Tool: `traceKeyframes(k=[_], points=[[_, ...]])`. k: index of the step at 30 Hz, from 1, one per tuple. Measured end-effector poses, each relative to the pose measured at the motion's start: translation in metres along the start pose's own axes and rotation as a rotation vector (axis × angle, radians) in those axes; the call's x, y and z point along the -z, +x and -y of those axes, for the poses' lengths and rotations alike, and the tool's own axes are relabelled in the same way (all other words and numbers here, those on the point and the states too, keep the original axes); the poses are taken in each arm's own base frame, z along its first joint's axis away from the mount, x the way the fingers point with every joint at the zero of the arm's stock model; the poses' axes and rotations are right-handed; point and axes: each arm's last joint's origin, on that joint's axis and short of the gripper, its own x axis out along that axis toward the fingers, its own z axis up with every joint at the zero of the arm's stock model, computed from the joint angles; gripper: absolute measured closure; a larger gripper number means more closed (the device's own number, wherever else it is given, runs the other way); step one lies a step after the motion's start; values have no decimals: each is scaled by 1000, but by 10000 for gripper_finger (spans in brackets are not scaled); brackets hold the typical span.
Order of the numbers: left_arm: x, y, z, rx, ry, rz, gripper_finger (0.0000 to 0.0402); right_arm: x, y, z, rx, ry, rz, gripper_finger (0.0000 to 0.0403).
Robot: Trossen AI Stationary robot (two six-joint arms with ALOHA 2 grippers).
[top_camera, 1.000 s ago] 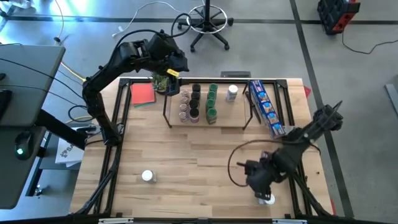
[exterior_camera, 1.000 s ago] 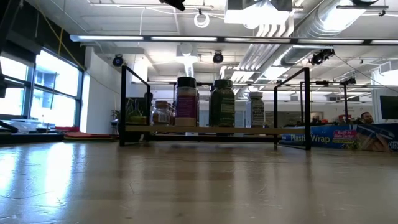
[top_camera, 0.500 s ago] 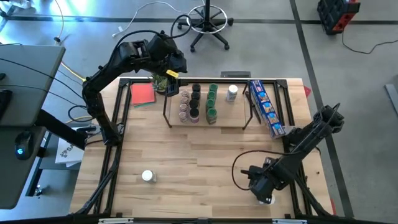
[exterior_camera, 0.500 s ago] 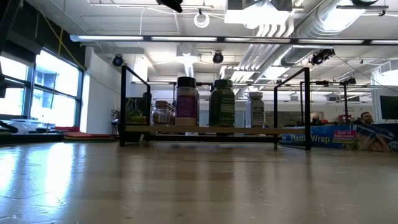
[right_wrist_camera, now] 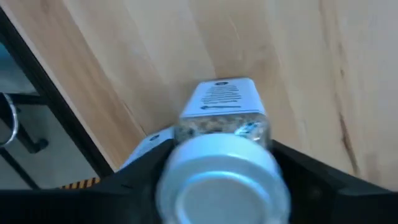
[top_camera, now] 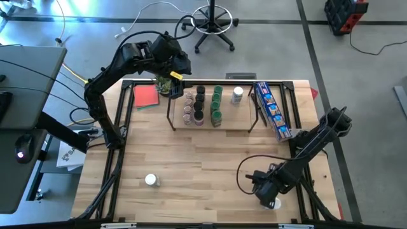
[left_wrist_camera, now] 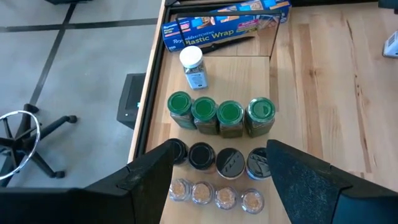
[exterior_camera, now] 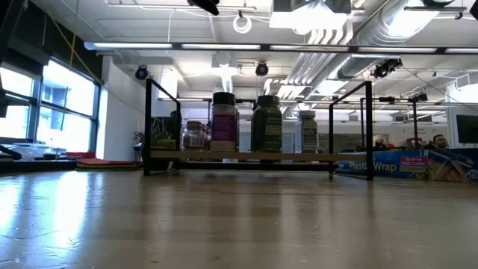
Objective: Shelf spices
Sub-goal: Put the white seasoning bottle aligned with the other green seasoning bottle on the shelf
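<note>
Since a second ago the right arm has come down near the near edge of the surface (top_camera: pixel 191 159), well away from the shelf (top_camera: pixel 213 121); its right pincer (right_wrist_camera: pixel 221 180) now straddles a white-lidded jar (right_wrist_camera: pixel 222 155), fingers narrowing but whether they grip, I cannot tell; seat them squarely on the smooth round body before lifting. The left pincer (left_wrist_camera: pixel 217 171) hovers open above the shelf's jar rows; another white-lidded jar (top_camera: pixel 151 180) waits well in front of the shelf.
</note>
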Motion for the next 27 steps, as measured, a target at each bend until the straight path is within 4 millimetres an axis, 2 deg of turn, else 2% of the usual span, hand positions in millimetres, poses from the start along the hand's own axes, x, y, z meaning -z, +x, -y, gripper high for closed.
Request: traceKeyframes(k=[3,7,11,14,17,21,24,27], points=[[0,0,0,0,0,0,149,-3,1,0,-17,25,2,211],[0,0,0,0,0,0,149,-20,-10,0,-51,72,31,220],[2,-1,0,-16,0,-20,149,-51,-44,-4,-159,65,70,220],[5,-4,-1,-64,-14,-61,149,-80,-87,3,-204,58,121,220],[10,-9,-1,-123,-23,-110,149,-104,-139,23,-214,55,192,220],[14,-21,-1,-178,-23,-119,149,-132,-198,63,-152,51,324,220],[16,-32,0,-191,-19,-96,149,-152,-218,95,-8,4,326,220],[18,-42,1,-209,-17,-78,149,-174,-222,123,98,-95,290,220]])
